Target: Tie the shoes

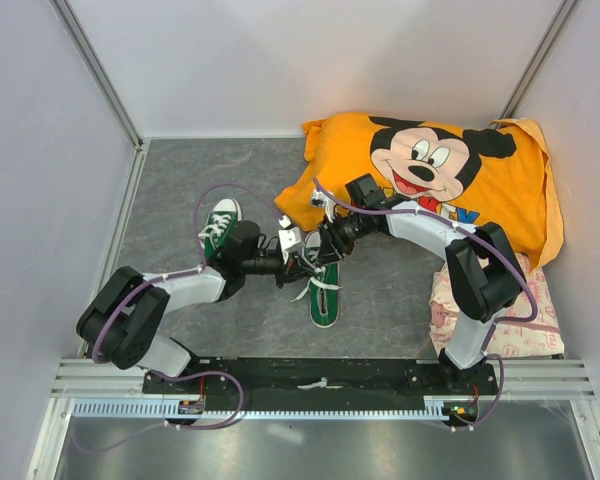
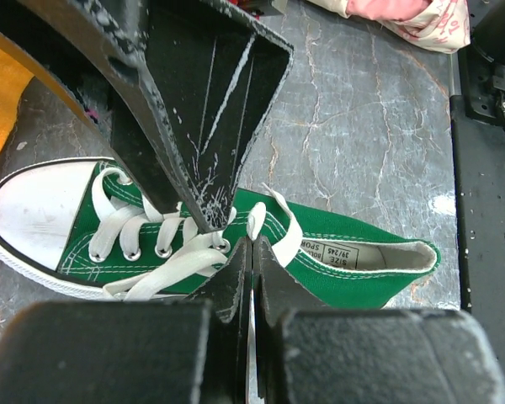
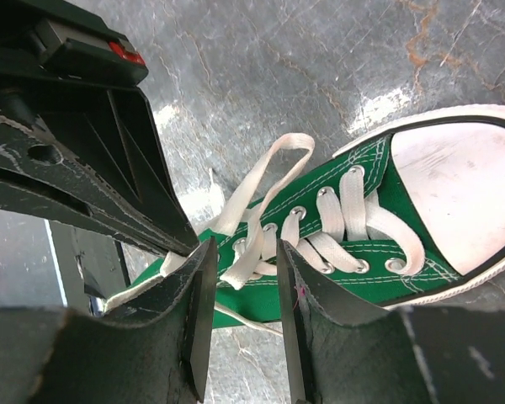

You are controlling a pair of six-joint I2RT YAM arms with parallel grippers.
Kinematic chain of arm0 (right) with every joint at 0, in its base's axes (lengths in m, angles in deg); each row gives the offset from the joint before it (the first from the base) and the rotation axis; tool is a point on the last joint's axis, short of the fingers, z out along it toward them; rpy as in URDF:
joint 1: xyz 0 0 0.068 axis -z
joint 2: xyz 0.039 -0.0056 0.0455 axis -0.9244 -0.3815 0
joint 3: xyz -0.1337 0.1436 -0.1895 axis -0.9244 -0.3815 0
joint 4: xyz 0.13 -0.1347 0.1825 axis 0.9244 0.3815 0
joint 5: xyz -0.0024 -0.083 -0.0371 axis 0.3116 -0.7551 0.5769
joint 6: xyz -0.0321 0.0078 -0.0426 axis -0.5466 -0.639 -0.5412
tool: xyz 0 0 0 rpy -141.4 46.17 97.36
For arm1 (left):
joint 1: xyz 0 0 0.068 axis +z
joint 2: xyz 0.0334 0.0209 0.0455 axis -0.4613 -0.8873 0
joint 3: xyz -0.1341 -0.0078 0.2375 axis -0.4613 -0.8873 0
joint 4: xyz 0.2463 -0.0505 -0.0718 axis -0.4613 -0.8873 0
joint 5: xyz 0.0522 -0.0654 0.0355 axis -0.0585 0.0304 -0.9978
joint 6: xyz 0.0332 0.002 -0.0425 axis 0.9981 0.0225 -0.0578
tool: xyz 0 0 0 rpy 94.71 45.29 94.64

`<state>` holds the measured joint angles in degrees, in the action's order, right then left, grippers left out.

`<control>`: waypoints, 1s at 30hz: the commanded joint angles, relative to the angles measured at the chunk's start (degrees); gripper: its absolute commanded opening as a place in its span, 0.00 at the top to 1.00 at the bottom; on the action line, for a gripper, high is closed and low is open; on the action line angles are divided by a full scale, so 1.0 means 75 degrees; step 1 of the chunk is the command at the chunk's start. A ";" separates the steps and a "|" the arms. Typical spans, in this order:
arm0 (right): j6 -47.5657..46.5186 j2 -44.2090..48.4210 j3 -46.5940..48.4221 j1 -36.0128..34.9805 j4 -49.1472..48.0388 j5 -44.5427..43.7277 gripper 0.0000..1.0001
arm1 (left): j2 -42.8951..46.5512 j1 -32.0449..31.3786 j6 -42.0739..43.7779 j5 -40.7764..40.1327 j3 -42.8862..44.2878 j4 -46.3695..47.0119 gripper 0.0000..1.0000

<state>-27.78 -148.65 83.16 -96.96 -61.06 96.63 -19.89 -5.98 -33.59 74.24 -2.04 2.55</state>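
Note:
One green sneaker (image 1: 323,298) with a white toe cap lies at the table's middle, under both grippers. A second green sneaker (image 1: 220,222) lies apart at the left. My left gripper (image 2: 252,246) is shut on a white lace (image 2: 279,227) just above the shoe's (image 2: 353,273) top eyelets. My right gripper (image 3: 245,248) is open over the same shoe (image 3: 404,219), with a loose lace strand (image 3: 251,252) hanging between its fingers. The two grippers (image 1: 305,265) (image 1: 328,248) nearly touch. In the left wrist view, the right gripper's finger (image 2: 202,126) hides part of the lacing.
An orange Mickey Mouse cloth (image 1: 450,170) lies at the back right, close behind the right arm. A pink patterned cloth (image 1: 500,310) lies at the right near the arm's base. White walls enclose the table. A black rail (image 1: 320,375) runs along the near edge.

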 commanded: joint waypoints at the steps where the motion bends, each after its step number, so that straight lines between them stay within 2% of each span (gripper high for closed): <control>1: -0.0553 -0.0138 0.0426 -0.0054 0.0479 -0.0052 0.58 | -0.0145 0.0042 0.0307 -0.0060 0.0290 0.0072 0.98; 7: -0.0930 -0.0197 0.0543 -0.0090 0.0773 -0.0310 0.62 | -0.0228 0.0042 0.0225 -0.0048 0.0314 0.0107 0.98; 8: -0.0988 -0.0162 0.0555 -0.0078 0.0785 -0.0322 0.69 | -0.0239 0.0042 0.0225 -0.0048 0.0314 0.0107 0.98; 10: -0.1012 -0.0080 0.0566 -0.0090 0.0773 -0.0287 0.78 | -0.0251 0.0042 0.0236 -0.0060 0.0314 0.0084 0.98; 11: -0.1012 -0.0045 0.0566 -0.0090 0.0761 -0.0240 0.88 | -0.0251 0.0042 0.0260 -0.0072 0.0326 0.0049 0.98; 13: -0.0977 0.0049 0.0543 -0.0066 0.0657 -0.0159 0.98 | -0.0263 0.0042 0.0260 -0.0084 0.0361 -0.0022 0.98; 14: -0.0942 0.0084 0.0520 -0.0066 0.0598 -0.0135 1.00 | -0.0286 0.0042 0.0272 -0.0095 0.0372 -0.0092 0.98; 22: -0.0485 0.0424 0.0157 0.0133 -0.0093 0.0123 1.00 | -0.0368 0.0042 0.0190 -0.0271 0.0595 -0.0560 0.99; 30: -0.0508 0.0483 -0.0008 0.0145 -0.0130 0.0463 1.00 | -0.0579 0.0054 -0.0219 -0.0704 0.0993 -0.1053 0.98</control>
<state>-31.58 -147.16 83.84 -96.09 -59.75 96.97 -23.52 -5.96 -33.50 71.07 2.79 -3.85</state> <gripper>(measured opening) 0.006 0.022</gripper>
